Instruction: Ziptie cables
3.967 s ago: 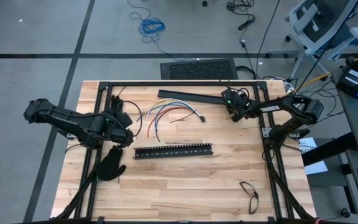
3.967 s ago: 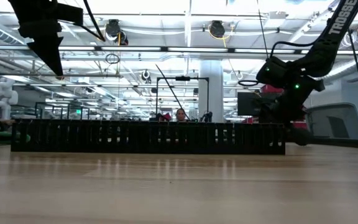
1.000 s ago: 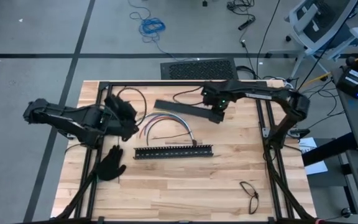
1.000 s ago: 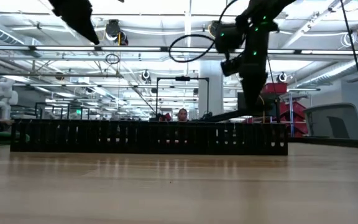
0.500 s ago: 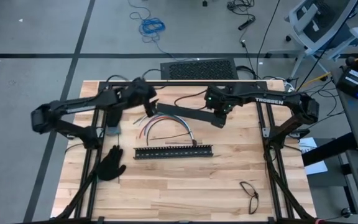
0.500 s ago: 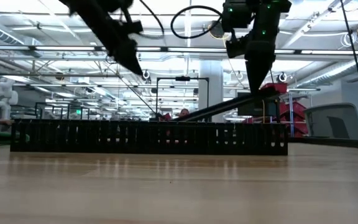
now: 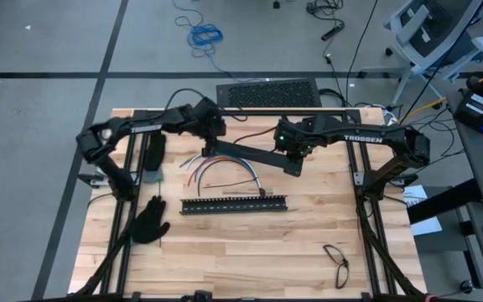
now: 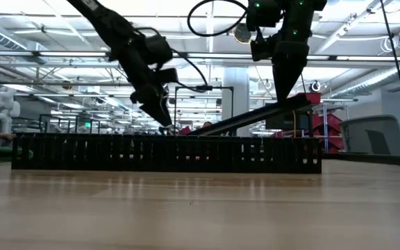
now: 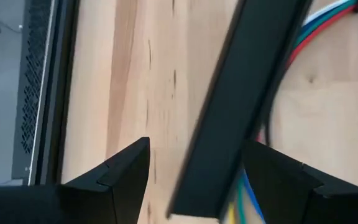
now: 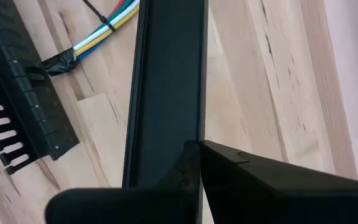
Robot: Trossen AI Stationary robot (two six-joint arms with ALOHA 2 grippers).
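Observation:
The cables (image 7: 223,165) lie in an arc on the table, their taped end (image 10: 59,62) near the slotted bar (image 7: 234,204). A thin dark ziptie (image 10: 101,17) crosses the bundle. A flat black bar (image 7: 250,154) slants over the cables. My right gripper (image 7: 293,161) is shut on its right end. My left gripper (image 7: 210,149) is open with a finger on either side of the bar's left end (image 9: 194,199); whether they touch it I cannot tell. My right gripper pinches the flat black bar at its right end (image 10: 166,134) between its two fingers, coming from above and pointing down. That end (image 8: 294,103) is lifted off the table. The bar tilts down toward its left end (image 8: 193,130).
One black glove (image 7: 149,222) lies near the table's left edge, another (image 7: 154,154) under the left arm. Eyeglasses (image 7: 337,259) sit near the right front corner. The table's black frame rail (image 7: 250,111) runs along the far edge. Bare wood shows in front of the slotted bar.
My left arm has swung from the table's left side toward the far middle and come down at the flat bar's left end. My right gripper has raised the bar's right end, so the bar now slants; its left end stayed low.

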